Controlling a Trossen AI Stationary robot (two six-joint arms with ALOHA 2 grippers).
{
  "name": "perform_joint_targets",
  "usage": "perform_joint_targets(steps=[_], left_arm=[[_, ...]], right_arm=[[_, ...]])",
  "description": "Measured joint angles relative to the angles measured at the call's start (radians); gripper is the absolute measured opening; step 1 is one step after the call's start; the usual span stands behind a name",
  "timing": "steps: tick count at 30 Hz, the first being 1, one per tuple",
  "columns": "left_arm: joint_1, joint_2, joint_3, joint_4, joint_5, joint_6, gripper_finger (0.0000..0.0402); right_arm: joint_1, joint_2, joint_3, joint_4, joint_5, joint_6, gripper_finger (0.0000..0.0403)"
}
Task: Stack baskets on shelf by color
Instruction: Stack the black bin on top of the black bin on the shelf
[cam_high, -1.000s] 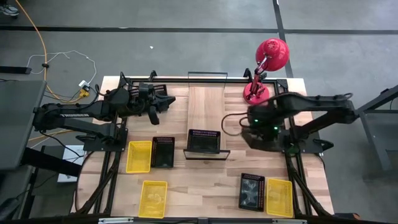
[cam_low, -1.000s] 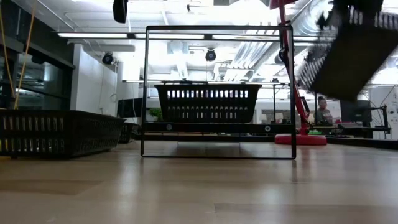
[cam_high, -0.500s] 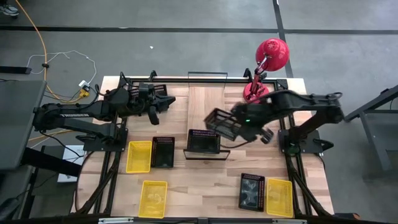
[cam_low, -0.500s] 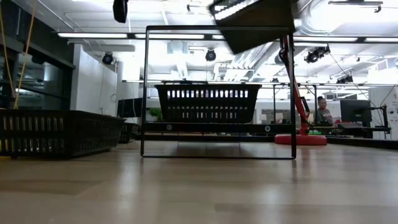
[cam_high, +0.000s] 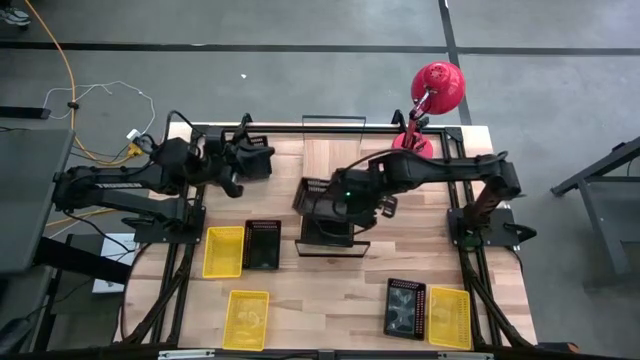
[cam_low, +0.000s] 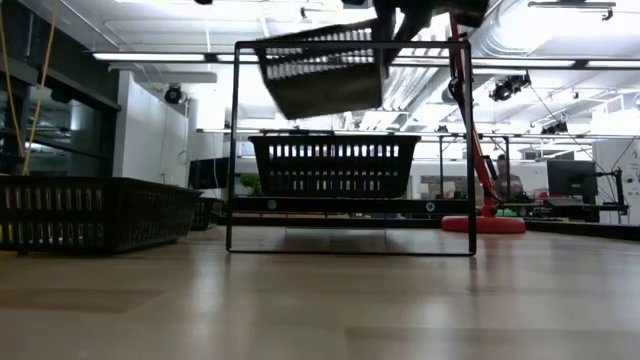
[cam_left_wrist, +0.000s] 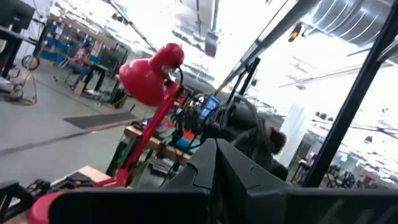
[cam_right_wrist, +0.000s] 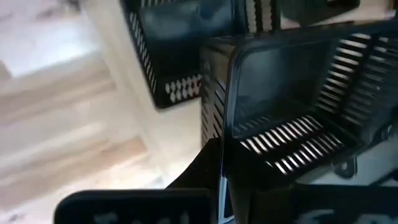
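My right gripper (cam_high: 345, 197) is shut on a black slotted basket (cam_high: 320, 198) above the shelf (cam_high: 330, 160), a light board with black wire frames at its ends. In the low view this basket (cam_low: 322, 72) hangs tilted over a second black basket (cam_low: 335, 165), which rests by its base on the shelf board (cam_low: 350, 205). My left gripper (cam_high: 237, 166) is at the table's far left corner with shut fingers (cam_left_wrist: 216, 180). A third black basket (cam_high: 257, 160) is below it. My right gripper pinches one end wall of the black basket (cam_right_wrist: 226, 106), one finger inside and one outside. The basket reaches away from the fingers, lifted clear and tilted, above the basket on the shelf. My left gripper does not touch the black basket below it.
On the tabletop lie a yellow basket (cam_high: 224, 250) next to a black one (cam_high: 262, 245), a yellow one (cam_high: 247, 318) near the front, and a black (cam_high: 405, 306) and yellow (cam_high: 449, 316) pair at the front right. A red desk lamp (cam_high: 425, 110) stands at the far right.
My right gripper has carried the black basket from the table's right side toward the left, over the shelf; the carried basket has stayed tilted. My left gripper has shifted a little toward the far edge.
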Motion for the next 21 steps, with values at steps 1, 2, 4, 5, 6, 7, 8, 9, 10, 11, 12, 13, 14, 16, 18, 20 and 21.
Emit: perform_joint_targets(steps=[1, 2, 4, 5, 6, 7, 8, 9, 10, 11, 12, 13, 14, 16, 18, 20, 21], left_arm=[[0.0, -0.002, 0.0, 0.005, 0.0, 0.0, 0.0], [0.0, -0.006, 0.0, 0.005, 0.0, 0.0, 0.0], [0.0, -0.01, 0.0, 0.006, 0.0, 0.0, 0.0], [0.0, -0.013, 0.0, 0.004, 0.0, 0.0, 0.0], [0.0, -0.014, 0.0, 0.006, 0.0, 0.0, 0.0], [0.0, -0.015, 0.0, 0.006, 0.0, 0.0, 0.0], [0.0, -0.015, 0.0, 0.006, 0.0, 0.0, 0.0], [0.0, -0.015, 0.0, 0.006, 0.0, 0.0, 0.0], [0.0, -0.015, 0.0, 0.005, 0.0, 0.0, 0.0], [0.0, -0.015, 0.0, 0.006, -0.001, 0.0, 0.0], [0.0, -0.015, 0.0, 0.006, 0.0, 0.0, 0.0], [0.0, -0.015, 0.0, 0.006, 0.0, 0.0, 0.0], [0.0, -0.014, 0.0, 0.005, 0.0, 0.0, 0.0], [0.0, -0.015, 0.0, 0.006, 0.0, 0.0, 0.0], [0.0, -0.014, 0.0, 0.005, 0.0, 0.0, 0.0], [0.0, -0.015, 0.0, 0.006, 0.0, 0.0, 0.0], [0.0, -0.015, 0.0, 0.006, 0.0, 0.0, 0.0]], right_arm=[[0.001, 0.004, 0.0, 0.008, -0.012, 0.006, 0.0], [0.001, 0.011, 0.0, 0.013, -0.022, 0.009, 0.0], [0.003, 0.023, 0.0, 0.015, -0.028, 0.01, 0.0], [0.005, 0.031, 0.0, 0.013, -0.028, 0.01, 0.0], [0.008, 0.036, 0.0, 0.014, -0.028, 0.009, 0.0], [0.012, 0.04, 0.0, 0.014, -0.028, 0.009, 0.0], [0.015, 0.045, 0.0, 0.016, -0.028, 0.009, 0.0], [0.02, 0.046, 0.0, 0.017, -0.028, 0.012, 0.0], [0.024, 0.048, 0.0, 0.011, -0.031, 0.022, 0.0], [0.025, 0.05, 0.0, 0.006, -0.036, 0.034, 0.0], [0.027, 0.054, 0.0, 0.0, -0.041, 0.047, 0.0], [0.029, 0.057, 0.0, -0.008, -0.044, 0.058, 0.0], [0.03, 0.059, 0.0, -0.023, -0.043, 0.062, 0.0], [0.035, 0.06, 0.0, -0.054, -0.042, 0.057, 0.0], [0.043, 0.062, 0.0, -0.057, -0.044, 0.056, 0.0], [0.051, 0.064, 0.0, -0.072, -0.055, 0.054, 0.0], [0.054, 0.064, 0.0, -0.071, -0.057, 0.053, 0.0]])
